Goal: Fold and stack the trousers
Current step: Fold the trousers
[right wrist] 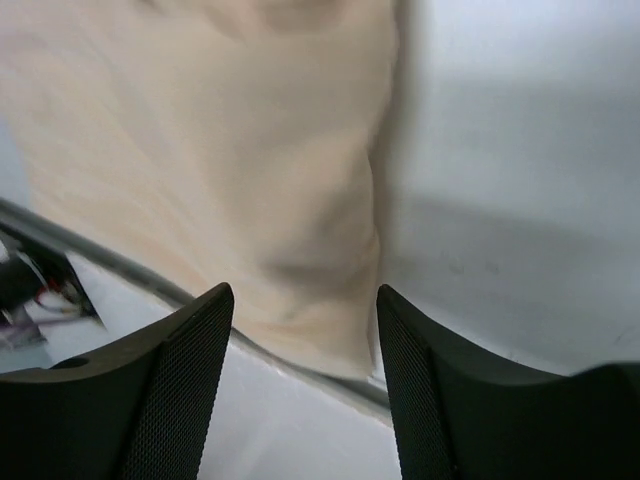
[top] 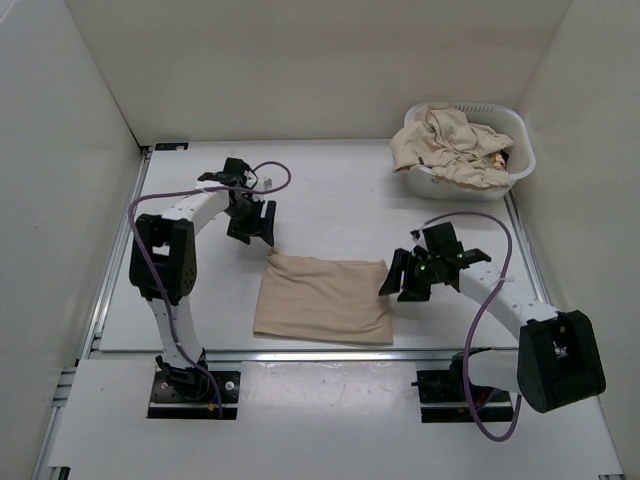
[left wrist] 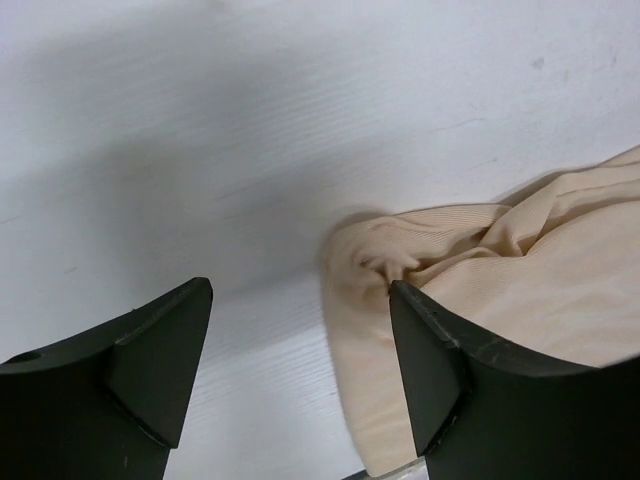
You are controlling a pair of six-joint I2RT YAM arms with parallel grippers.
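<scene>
A folded pair of beige trousers (top: 322, 298) lies flat as a rectangle near the table's front edge. My left gripper (top: 252, 222) is open and empty, just above the fold's far left corner. In the left wrist view that rumpled corner (left wrist: 420, 250) lies by the right fingertip. My right gripper (top: 405, 275) is open and empty, just right of the fold's right edge. In the right wrist view the fabric (right wrist: 250, 170) lies ahead of the spread jaws. More beige trousers (top: 455, 145) are heaped in the white laundry basket.
The white plastic basket (top: 520, 160) stands at the back right of the table. White walls enclose the table on three sides. A metal rail (top: 300, 352) runs along the front edge just under the folded trousers.
</scene>
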